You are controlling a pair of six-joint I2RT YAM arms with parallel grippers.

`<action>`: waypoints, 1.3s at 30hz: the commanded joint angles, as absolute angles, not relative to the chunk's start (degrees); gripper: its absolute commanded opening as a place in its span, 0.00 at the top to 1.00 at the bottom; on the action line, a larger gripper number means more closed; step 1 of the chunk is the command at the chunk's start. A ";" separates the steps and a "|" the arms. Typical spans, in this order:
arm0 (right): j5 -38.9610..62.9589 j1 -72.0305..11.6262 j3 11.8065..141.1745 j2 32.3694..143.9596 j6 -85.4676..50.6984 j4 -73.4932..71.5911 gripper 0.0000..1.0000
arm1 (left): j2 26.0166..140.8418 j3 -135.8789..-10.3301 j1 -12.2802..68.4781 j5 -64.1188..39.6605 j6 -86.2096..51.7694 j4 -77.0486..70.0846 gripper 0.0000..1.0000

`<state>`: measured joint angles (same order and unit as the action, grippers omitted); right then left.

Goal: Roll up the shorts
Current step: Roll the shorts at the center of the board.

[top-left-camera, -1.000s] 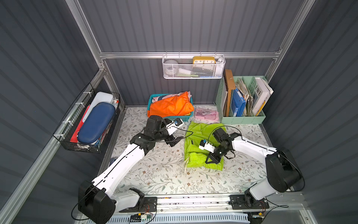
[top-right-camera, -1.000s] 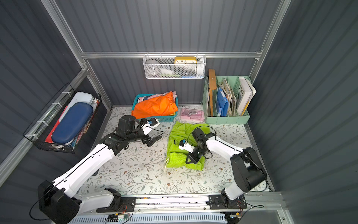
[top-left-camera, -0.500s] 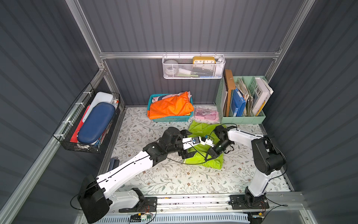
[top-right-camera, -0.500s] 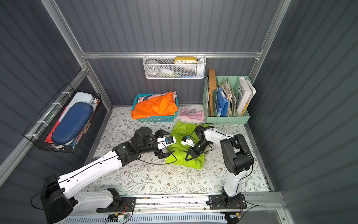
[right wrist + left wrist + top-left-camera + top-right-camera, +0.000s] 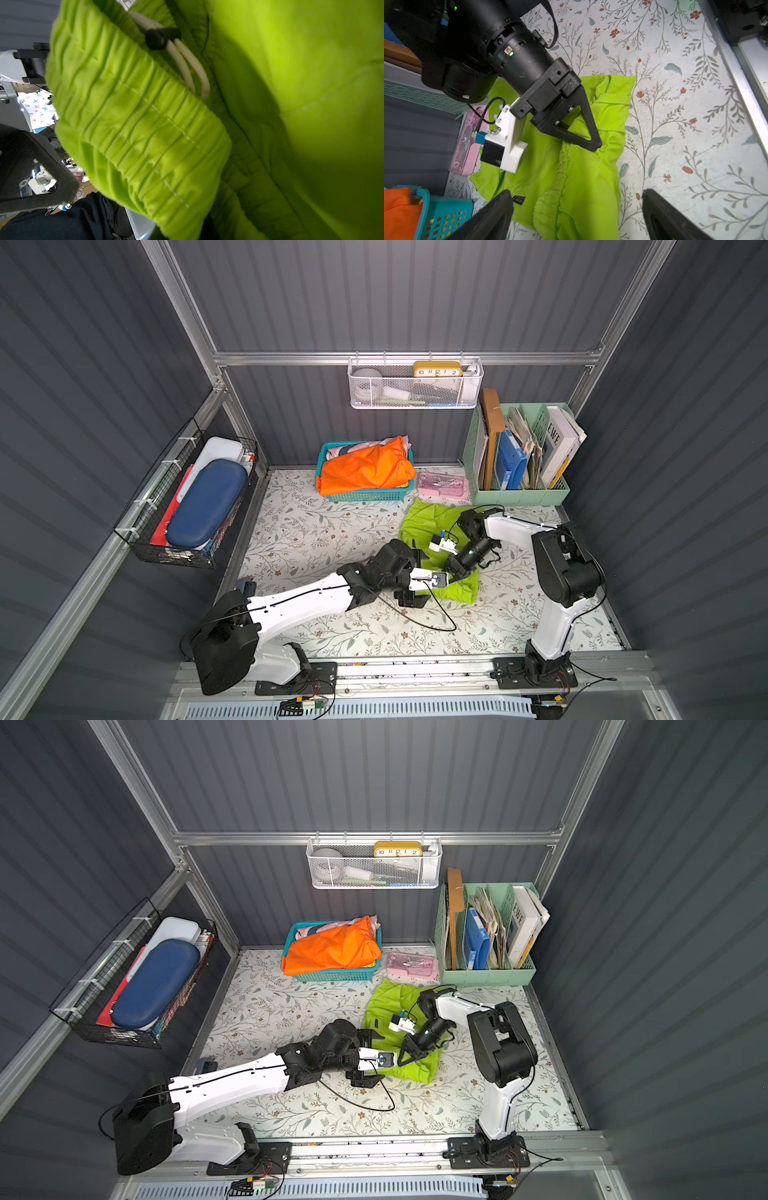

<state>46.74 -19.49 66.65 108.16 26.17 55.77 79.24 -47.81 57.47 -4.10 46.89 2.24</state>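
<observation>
Right jaws clenched on the shorts (image 5: 419, 522), left jaws wide apart at their near end.
The right jaws pinch a fold by the gathered waistband (image 5: 135, 124), with the cream drawstring (image 5: 187, 62) just beside it. The left jaws stand fully spread with the fabric's near edge between them, gripping nothing. The shorts lie crumpled on the floral bench (image 5: 316, 531), right of centre, their long axis running from the pink case (image 5: 442, 485) at the back toward the front, slanting slightly right.
</observation>
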 commanded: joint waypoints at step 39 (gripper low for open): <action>50.18 -17.51 68.38 110.93 30.25 62.30 1.00 | 100.72 -44.38 59.28 0.34 49.41 -11.01 0.07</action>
